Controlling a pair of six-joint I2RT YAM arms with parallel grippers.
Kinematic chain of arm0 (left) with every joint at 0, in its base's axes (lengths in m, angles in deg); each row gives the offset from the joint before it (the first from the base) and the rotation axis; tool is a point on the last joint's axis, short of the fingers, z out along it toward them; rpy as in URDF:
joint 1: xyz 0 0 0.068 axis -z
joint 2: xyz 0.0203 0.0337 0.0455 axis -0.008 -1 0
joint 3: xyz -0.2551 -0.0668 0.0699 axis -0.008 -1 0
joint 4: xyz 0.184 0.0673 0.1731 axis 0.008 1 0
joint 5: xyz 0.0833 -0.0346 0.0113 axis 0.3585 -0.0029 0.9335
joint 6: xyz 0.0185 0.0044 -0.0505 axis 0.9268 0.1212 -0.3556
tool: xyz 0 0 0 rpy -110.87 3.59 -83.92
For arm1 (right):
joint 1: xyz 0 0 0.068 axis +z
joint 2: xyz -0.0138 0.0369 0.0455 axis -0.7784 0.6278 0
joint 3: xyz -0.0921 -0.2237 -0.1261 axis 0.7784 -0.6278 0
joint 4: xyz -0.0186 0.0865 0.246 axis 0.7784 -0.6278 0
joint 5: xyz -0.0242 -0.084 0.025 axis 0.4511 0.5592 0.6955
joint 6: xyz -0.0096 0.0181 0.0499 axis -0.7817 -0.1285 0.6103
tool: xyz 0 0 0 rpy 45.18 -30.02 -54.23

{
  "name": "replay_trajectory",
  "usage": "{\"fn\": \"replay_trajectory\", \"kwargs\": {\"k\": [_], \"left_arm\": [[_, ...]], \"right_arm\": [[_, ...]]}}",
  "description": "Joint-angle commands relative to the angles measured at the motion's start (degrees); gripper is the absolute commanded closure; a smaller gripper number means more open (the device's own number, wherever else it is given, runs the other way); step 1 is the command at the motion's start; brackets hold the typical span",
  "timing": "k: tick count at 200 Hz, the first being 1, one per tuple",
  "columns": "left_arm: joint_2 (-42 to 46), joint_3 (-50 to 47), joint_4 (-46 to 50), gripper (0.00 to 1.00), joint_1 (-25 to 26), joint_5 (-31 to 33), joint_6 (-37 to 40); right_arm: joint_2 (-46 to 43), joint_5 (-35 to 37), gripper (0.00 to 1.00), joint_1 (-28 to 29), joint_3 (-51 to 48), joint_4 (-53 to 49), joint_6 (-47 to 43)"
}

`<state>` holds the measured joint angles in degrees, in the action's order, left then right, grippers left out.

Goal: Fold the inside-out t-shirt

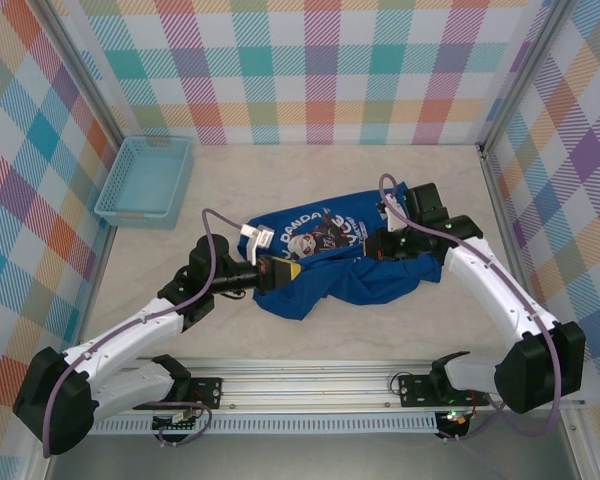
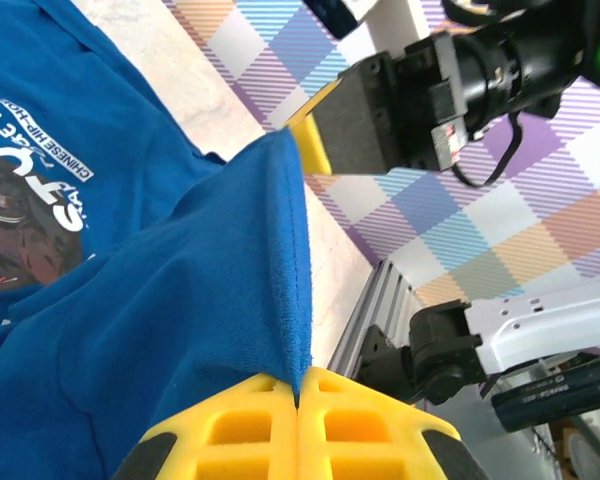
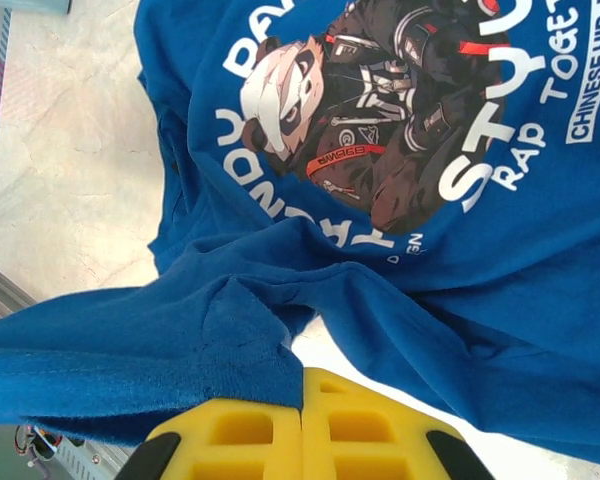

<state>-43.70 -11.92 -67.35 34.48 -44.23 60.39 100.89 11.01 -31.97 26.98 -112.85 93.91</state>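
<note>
Two pinches at once: my left gripper (image 1: 288, 272) and right gripper (image 1: 378, 248) each clench an edge of the t-shirt (image 1: 365, 285), bunched print-up at mid-frame on the table (image 1: 280, 190); I judge this the regrasping step, so next, open the left gripper and close it on the shirt again

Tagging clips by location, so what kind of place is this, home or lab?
Probably a lab test cell, not a home: checkered panel walls box in a table, and robot arms are bolted to a metal rail.
</note>
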Motion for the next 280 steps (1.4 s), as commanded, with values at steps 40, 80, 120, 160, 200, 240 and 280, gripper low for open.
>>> {"fn": "replay_trajectory", "kwargs": {"k": [40, 80, 120, 160, 200, 240, 280], "left_arm": [[4.55, 0.83, 11.98, 0.91, -1.53, 20.29, -1.04], [3.20, 1.50, 17.61, 0.71, -1.47, 27.81, 0.16], [-2.94, 5.72, 17.69, 0.60, 4.76, 24.45, 5.33], [-14.15, 12.23, 13.98, 0.44, 16.53, 27.61, 9.91], [-25.37, 21.02, 15.21, 0.36, 19.29, 31.30, 14.04], [-32.97, 27.17, 18.36, 0.35, 19.51, 41.37, 13.84], [-32.57, 26.89, 20.06, 0.64, 18.08, 52.08, 11.75]], "right_arm": [[-1.20, 3.81, 1.00, -1.78, -1.13, 0.99, -0.50], [-1.60, -1.10, 1.00, -1.76, -2.25, 3.88, 1.36], [-1.17, -6.39, 1.00, -1.71, -2.98, 6.97, 4.16], [-1.42, -10.29, 1.00, -1.69, -2.89, 8.77, 6.17], [-1.33, -10.89, 1.00, -1.65, -3.13, 8.91, 6.08], [-1.74, -11.09, 1.00, -1.65, -3.68, 9.07, 5.97], [-2.52, -7.88, 1.00, -1.65, -3.60, 7.13, 4.65]]}}
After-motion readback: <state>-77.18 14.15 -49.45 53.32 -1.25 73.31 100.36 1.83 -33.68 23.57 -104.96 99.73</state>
